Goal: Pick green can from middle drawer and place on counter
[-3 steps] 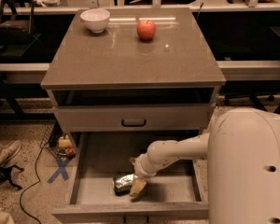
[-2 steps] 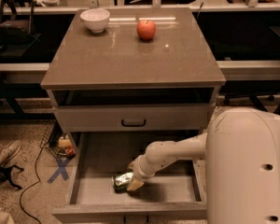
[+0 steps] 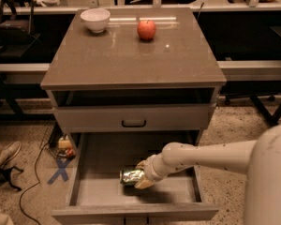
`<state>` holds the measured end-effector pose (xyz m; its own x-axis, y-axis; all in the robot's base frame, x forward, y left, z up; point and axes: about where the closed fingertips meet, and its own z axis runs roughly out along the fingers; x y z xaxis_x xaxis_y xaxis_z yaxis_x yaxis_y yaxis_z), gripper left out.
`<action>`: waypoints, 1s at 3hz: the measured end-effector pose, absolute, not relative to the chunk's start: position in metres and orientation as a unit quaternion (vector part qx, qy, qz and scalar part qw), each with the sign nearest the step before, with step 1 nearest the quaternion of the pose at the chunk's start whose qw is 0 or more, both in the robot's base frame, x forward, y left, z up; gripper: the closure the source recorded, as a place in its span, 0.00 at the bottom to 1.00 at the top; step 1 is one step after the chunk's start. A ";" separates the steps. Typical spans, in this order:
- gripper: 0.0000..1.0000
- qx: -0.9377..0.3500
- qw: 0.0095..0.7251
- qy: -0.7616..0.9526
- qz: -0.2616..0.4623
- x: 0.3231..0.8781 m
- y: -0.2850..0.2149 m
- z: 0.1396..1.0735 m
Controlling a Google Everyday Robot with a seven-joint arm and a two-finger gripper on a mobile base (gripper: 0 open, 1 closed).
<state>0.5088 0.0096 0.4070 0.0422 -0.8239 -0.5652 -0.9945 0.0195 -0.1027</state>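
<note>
The green can point(image 3: 130, 176) lies on its side in the open middle drawer point(image 3: 100, 165), near the middle of its floor. My gripper point(image 3: 141, 175) reaches in from the right on a white arm. Its tan fingers point(image 3: 144, 184) sit in front of and behind the can's right end, shut on it. The can sits low, at or just above the drawer floor. The counter point(image 3: 131, 60) is the glossy grey-brown top of the cabinet above.
A red apple point(image 3: 146, 29) and a white bowl point(image 3: 95, 19) stand at the back of the counter. A shut drawer with a black loop handle point(image 3: 133, 123) is above the open one. A blue tape cross point(image 3: 61, 170) and cables lie on the floor at left.
The gripper closed around the can's right end. The can has shifted slightly up and to the right.
</note>
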 end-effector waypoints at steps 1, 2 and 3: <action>1.00 -0.667 0.291 0.665 0.169 0.507 -0.025 0.459; 1.00 -0.651 0.335 0.663 0.157 0.519 -0.093 0.537; 1.00 -0.649 0.345 0.661 0.152 0.531 -0.128 0.586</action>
<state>0.5314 -0.1279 0.5863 0.0814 -0.7532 -0.6527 -0.9626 0.1104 -0.2474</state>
